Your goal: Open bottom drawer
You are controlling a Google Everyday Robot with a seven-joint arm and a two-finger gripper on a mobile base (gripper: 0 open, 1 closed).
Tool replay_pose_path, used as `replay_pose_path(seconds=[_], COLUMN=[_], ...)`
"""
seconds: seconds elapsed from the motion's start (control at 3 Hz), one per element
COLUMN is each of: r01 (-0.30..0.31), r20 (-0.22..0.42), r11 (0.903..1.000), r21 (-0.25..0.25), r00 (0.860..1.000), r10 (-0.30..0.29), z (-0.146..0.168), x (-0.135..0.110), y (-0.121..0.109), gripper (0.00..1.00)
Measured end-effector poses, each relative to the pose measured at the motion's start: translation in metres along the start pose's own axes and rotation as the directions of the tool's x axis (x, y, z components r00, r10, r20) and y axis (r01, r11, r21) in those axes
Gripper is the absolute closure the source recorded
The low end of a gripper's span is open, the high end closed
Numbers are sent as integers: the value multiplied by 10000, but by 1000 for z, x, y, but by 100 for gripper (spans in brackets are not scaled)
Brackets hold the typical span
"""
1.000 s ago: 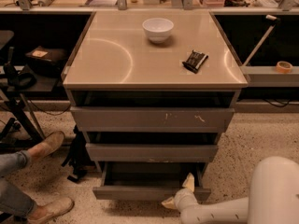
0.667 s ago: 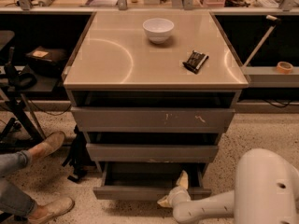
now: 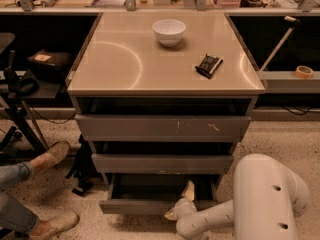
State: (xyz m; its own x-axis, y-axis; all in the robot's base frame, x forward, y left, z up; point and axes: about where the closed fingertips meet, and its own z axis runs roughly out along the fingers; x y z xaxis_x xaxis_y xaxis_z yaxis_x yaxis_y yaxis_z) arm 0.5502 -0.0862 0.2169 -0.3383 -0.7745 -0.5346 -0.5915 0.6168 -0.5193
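Down near the floor, your white robot gripper (image 3: 181, 203) sits at the front edge of the slim grey-brown bottom drawer (image 3: 140, 206), which stands partly out; you cannot tell its grip.

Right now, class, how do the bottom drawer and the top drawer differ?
The bottom drawer looks slimmer and narrower than the top drawer, and plain where the top drawer bears pale scratches. The bottom drawer stands pulled out, inside showing, the gripper at its front; the top drawer shows a dark gap above its front. Both are grey, handleless.
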Motion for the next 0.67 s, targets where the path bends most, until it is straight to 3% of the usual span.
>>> replay_pose_path(seconds=[0.33, 0.67], r01=[262, 1949], r20=[-202, -1193], r11=[9997, 9808], r21=[-31, -39], r00=[9995, 9737], r10=[-262, -1940], z=[2, 15], x=[-1, 14], y=[1, -6], gripper=[0, 0])
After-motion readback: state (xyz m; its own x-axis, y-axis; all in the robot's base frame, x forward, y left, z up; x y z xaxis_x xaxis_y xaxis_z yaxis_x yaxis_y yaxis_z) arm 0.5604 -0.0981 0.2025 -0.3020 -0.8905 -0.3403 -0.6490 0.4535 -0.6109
